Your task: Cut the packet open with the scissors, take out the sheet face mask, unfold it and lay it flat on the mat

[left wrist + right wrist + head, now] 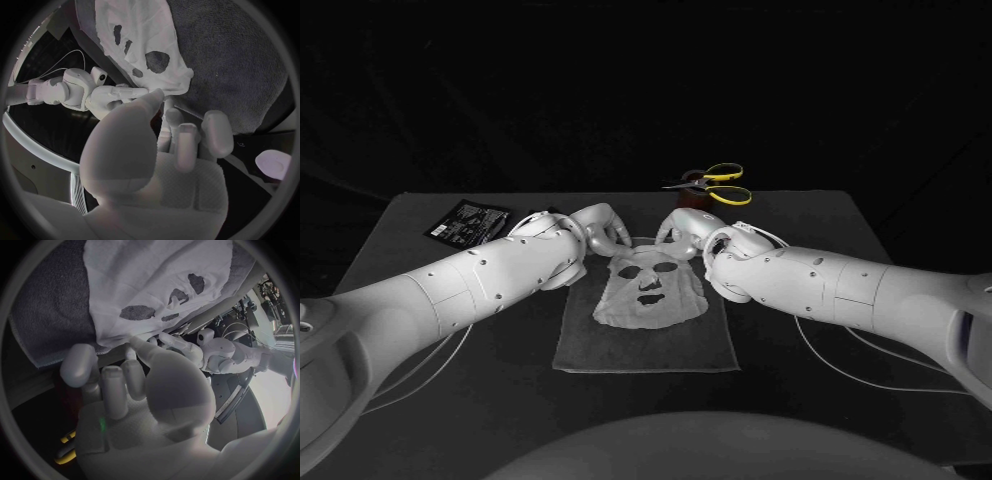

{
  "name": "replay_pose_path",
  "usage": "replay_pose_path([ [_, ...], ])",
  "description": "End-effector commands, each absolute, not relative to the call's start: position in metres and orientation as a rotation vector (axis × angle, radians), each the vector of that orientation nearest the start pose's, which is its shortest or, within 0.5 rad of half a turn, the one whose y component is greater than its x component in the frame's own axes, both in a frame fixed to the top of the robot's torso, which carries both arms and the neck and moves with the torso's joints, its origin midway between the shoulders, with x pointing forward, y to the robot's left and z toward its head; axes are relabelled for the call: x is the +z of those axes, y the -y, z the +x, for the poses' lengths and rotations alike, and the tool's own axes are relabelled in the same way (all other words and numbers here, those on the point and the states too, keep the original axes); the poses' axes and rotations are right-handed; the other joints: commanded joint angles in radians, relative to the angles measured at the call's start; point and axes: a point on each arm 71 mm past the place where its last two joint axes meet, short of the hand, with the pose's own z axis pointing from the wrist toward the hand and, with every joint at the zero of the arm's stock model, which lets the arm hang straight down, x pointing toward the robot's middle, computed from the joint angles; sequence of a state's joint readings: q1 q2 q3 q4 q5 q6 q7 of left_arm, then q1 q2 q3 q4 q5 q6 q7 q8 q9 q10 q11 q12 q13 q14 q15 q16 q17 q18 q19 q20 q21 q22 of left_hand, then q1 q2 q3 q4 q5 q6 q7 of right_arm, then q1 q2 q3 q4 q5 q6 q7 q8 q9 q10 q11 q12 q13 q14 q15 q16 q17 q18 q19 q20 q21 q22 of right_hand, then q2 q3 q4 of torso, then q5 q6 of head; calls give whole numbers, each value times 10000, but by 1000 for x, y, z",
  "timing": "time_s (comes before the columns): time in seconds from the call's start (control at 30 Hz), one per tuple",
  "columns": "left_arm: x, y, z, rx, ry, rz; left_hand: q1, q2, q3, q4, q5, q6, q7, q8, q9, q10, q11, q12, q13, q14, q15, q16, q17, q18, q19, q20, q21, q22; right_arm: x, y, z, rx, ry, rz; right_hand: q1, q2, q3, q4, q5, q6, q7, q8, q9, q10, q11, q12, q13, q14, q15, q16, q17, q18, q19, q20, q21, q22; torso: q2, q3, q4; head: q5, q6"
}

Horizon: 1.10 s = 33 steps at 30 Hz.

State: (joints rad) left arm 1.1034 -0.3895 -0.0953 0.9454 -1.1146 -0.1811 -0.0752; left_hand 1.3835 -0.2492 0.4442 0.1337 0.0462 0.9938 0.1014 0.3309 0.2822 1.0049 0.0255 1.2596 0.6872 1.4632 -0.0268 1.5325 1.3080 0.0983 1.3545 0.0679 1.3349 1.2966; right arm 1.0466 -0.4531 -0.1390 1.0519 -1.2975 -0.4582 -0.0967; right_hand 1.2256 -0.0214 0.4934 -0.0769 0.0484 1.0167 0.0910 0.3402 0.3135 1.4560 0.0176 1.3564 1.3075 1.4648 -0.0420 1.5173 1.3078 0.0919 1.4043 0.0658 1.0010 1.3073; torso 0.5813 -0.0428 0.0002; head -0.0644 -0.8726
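The white sheet face mask (646,288) lies unfolded, eye and mouth holes up, on the grey mat (646,352). My left hand (596,228) is at its far left corner and my right hand (687,228) at its far right corner. In the left wrist view the left hand (169,140) has its thumb on the edge of the mask (137,30), fingers curled beneath. In the right wrist view the right hand (125,385) pinches the mask (150,280) at its edge in the same way. The yellow-handled scissors (711,183) lie at the table's far middle. The black packet (469,220) lies far left.
The mat (237,65) (50,310) extends past the mask towards me. The scissors' yellow handle (65,450) lies close behind my right hand. The black table (877,240) runs bare to the right of the mat.
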Motion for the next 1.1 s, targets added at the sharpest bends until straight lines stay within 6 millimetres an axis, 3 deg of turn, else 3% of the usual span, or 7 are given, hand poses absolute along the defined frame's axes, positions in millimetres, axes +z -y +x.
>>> replay_pose_path([
  [0.03, -295, -127, 537, -6841, -20116, -1399, 99, 14, -63, -11, 20, 68, 2, 35, 15, 57, -1, 57, 3, 552, -65, 38, 1237, -184, 59, 16, 69, 10, -312, 138, 509, 6143, -17663, 530, 56, 223, 103, 6, -1, 107, -10, 87, 78, 112, -59, 182, 973, 848, -102, 80, 1672, 57, 22, -76, 106, 1342, 5, -3, -2, 6, 0],
  [0.33, -296, -124, 537, -6808, -20135, -1368, 335, 256, 63, -68, 22, 243, -56, 170, 64, 121, -44, 104, 161, 583, -99, 57, 1313, -200, 102, -15, 121, 69, -311, 138, 512, 6120, -17355, 622, 118, 403, 276, -38, 0, 158, -42, 237, 175, 306, -93, 521, 1267, 868, -138, 119, 1752, 29, 71, -122, 255, 1378, 0, 0, 1, -16, 0],
  [0.67, -297, -122, 540, -6608, -20085, -1417, 343, 287, 82, -63, 21, 233, -52, 169, 62, 235, -37, 167, 318, 623, -102, 83, 1413, -231, 188, -23, 215, 178, -309, 138, 515, 6120, -16991, 691, 134, 414, 331, -80, 0, 178, -55, 298, 214, 370, -105, 636, 1368, 872, -149, 127, 1768, 20, 86, -136, 304, 1389, 0, 2, -11, -10, 0],
  [0.77, -296, -121, 541, -6570, -20029, -1454, 403, 413, 169, -65, 22, 268, -62, 194, 69, 336, -42, 221, 439, 647, -104, 98, 1465, -242, 222, -32, 251, 215, -309, 138, 516, 6116, -16926, 713, 129, 419, 337, -78, 0, 179, -54, 304, 218, 365, -105, 625, 1360, 874, -150, 132, 1778, 23, 81, -137, 287, 1385, -2, 3, -3, -21, 0],
  [0.97, -296, -122, 542, -6483, -19837, -1595, 753, 930, 705, -228, 22, 578, -100, 442, 186, 853, -109, 499, 1208, 718, -166, 142, 1631, -272, 325, -82, 366, 335, -310, 138, 518, 6041, -17022, 698, 123, 421, 341, -76, -1, 178, -53, 308, 221, 358, -105, 611, 1348, 872, -151, 127, 1766, 26, 75, -138, 267, 1381, -2, -2, -7, -34, 0],
  [1.1, -295, -124, 543, -6392, -19707, -1763, 776, 940, 948, -362, 22, 613, -62, 592, 306, 1130, -97, 635, 1595, 760, -165, 167, 1732, -297, 394, -101, 446, 421, -311, 138, 520, 5928, -17226, 635, 119, 418, 340, -76, -1, 175, -52, 309, 222, 348, -105, 593, 1333, 867, -151, 117, 1746, 33, 64, -139, 228, 1372, -7, -5, -3, -48, 0],
])
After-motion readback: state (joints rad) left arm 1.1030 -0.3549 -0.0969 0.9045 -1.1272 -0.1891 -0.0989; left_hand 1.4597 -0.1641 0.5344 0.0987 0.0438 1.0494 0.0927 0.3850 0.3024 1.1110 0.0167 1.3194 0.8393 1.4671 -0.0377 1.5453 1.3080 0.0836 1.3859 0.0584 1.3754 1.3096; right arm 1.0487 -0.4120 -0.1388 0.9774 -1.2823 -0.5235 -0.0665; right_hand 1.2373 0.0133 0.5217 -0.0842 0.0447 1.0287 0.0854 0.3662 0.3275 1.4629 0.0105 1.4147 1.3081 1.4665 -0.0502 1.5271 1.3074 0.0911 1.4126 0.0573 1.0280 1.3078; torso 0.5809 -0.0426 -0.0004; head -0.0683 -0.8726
